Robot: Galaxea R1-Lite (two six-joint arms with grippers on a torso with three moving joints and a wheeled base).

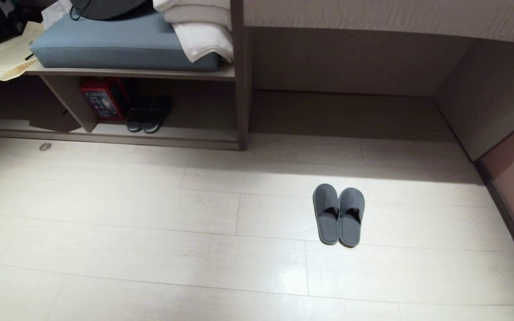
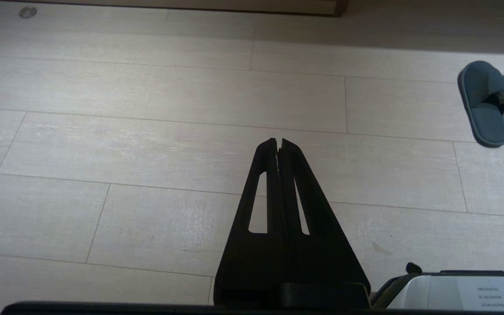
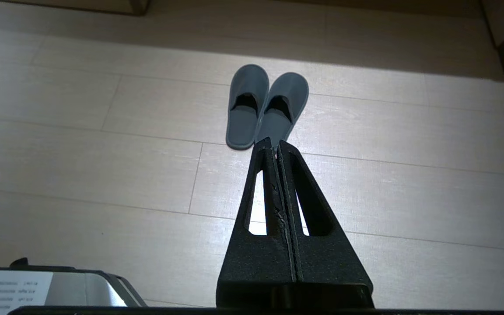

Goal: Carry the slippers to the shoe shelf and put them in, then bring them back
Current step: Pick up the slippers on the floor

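Both grippers' jaws clenched empty above floor, slippers [image 1: 338, 215] side by side, toes toward shoe shelf [image 1: 346, 113]

The pale plank floor [image 1: 150, 232] carries the 2 slippers [image 1: 338, 215] side by side.

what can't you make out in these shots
- Dark pair under the bench, head view: heels lost in shadow.
- Red box, head view: print too small to read.
- Slippers, left wrist view: one cut off by the edge.
- Label, right wrist view: text too small.
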